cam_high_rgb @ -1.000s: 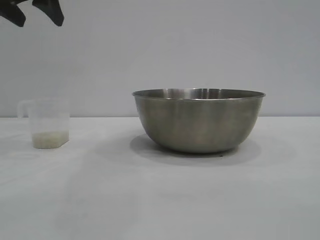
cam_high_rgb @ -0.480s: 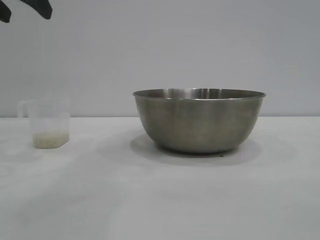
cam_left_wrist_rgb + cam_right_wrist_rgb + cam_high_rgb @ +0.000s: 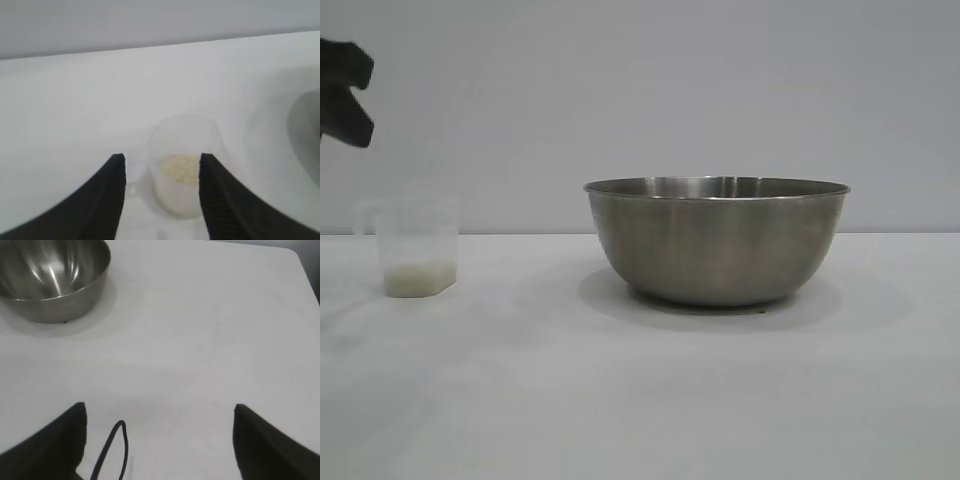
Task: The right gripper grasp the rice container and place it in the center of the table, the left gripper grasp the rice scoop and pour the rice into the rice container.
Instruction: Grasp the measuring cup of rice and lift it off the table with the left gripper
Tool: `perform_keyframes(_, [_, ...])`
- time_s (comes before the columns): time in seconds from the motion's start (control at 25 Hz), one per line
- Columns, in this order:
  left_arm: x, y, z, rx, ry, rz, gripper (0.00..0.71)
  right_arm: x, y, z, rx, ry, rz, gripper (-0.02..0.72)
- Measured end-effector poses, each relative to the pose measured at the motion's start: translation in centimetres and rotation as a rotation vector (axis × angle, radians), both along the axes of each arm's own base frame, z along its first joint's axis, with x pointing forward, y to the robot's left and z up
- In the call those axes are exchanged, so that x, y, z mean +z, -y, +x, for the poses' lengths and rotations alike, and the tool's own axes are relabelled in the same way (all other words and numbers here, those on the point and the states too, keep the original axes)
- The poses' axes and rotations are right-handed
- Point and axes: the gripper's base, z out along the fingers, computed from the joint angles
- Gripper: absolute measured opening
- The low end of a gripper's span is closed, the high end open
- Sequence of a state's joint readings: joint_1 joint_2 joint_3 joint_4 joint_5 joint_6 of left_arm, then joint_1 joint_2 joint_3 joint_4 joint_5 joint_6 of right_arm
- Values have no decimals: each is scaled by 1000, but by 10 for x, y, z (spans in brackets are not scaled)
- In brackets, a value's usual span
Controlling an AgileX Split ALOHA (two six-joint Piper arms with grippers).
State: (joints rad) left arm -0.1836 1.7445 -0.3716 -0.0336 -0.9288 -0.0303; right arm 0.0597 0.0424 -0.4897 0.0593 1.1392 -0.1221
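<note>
The rice scoop (image 3: 417,245), a translucent cup with a side handle, stands upright on the white table (image 3: 640,400) at the left, with rice (image 3: 417,278) in its bottom. The rice container (image 3: 717,240), a large steel bowl, sits near the table's middle. My left gripper (image 3: 345,90) hangs open in the air above and left of the scoop. In the left wrist view the left gripper (image 3: 161,157) is open, with the scoop (image 3: 182,175) and rice (image 3: 180,170) below, between the fingers, untouched. My right gripper (image 3: 158,406) is open and empty over bare table, well away from the bowl (image 3: 52,277).
A thin black cable loop (image 3: 115,447) hangs near the right gripper. A plain grey wall stands behind the table. The table's far corner (image 3: 295,255) shows in the right wrist view.
My left gripper has moved from the top edge of the exterior view down and to the left, closer to the scoop. The scoop and the bowl have not moved.
</note>
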Motion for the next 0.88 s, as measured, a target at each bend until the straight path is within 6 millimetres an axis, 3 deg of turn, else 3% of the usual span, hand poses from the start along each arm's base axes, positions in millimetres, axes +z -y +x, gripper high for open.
perform_keyframes(0.12, [-12,-2,-5,11,43,-4,524,0,0,0,0,0,0,555])
perform_keyframes(0.24, [-32,-8,-9,80,-12,-15,622,0,0,0,0,0,0,555])
perform_keyframes(0.4, [-49,-13,-11,145,-78,-26,605,0,0,0,0,0,0,555])
perform_keyframes(0.44, [-51,-13,-11,147,-85,-26,531,0,0,0,0,0,0,555])
perform_keyframes(0.48, [-51,-13,-11,150,-85,-26,503,0,0,0,0,0,0,555])
perform_keyframes(0.6, [-51,-13,-8,153,-76,-28,508,0,0,0,0,0,1,555])
perform_keyframes(0.64, [-51,-13,-6,154,-74,-28,468,0,0,0,0,0,1,555])
perform_keyframes(0.88, [-56,-10,9,145,-52,-22,482,0,0,0,0,0,1,555])
